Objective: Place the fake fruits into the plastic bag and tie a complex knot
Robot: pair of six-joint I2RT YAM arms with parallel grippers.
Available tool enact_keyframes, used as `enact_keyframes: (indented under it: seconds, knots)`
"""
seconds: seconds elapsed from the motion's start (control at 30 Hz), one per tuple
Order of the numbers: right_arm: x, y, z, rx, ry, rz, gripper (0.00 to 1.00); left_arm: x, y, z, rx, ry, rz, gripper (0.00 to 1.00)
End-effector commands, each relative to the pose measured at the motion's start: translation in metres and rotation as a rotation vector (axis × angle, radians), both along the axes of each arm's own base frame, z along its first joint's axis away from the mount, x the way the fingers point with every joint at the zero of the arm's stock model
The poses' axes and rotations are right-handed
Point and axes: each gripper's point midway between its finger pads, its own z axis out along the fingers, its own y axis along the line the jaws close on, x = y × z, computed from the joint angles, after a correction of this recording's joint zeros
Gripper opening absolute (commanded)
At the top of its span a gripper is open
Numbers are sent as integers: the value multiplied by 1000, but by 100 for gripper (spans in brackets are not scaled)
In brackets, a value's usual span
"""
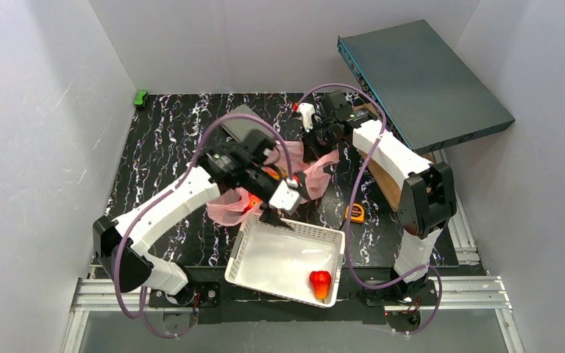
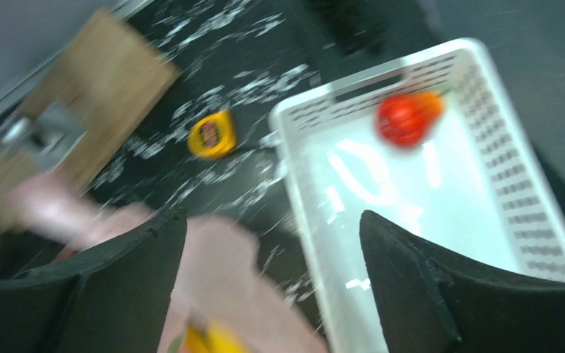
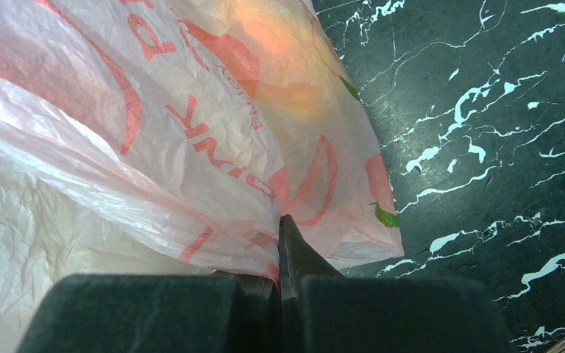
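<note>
While the bag is lying on the surface just past the basket, loading is being judged as partly done. An orange-yellow fruit is showing through the film in the right wrist view. A yellow piece, likely the banana, is being glimpsed at the bag mouth. One red fruit is lying in the basket's near corner, not yet bagged.

The bag edge is being pinched by the right gripper, jaws closed flat on the film. The left gripper is being held wide over the bag mouth, with nothing between the fingers.

No knot is showing in any view, so tying is being counted as not begun. The number of fruits inside cannot be confirmed: from above the bag contents are being masked by the left arm, and the left wrist view is being smeared by blur.
</note>
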Motion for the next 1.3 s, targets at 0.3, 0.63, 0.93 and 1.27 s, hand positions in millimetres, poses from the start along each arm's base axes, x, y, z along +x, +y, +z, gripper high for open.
enact_keyframes:
  seconds: [0.3,0.63,0.93,1.27]
  knots:
    - [2,2,7,29,-23,8,1,-98,-45,-108,171,25,-380,59]
    - [-6,-3,3,21,-17,6,1,-122,-61,-170,261,-11,-430,57]
    - [-11,-8,1,10,-16,4,1,-125,-58,-209,306,-48,-432,64]
    - [-14,-12,-1,0,-21,0,1,-117,-48,-231,339,-79,-372,57]
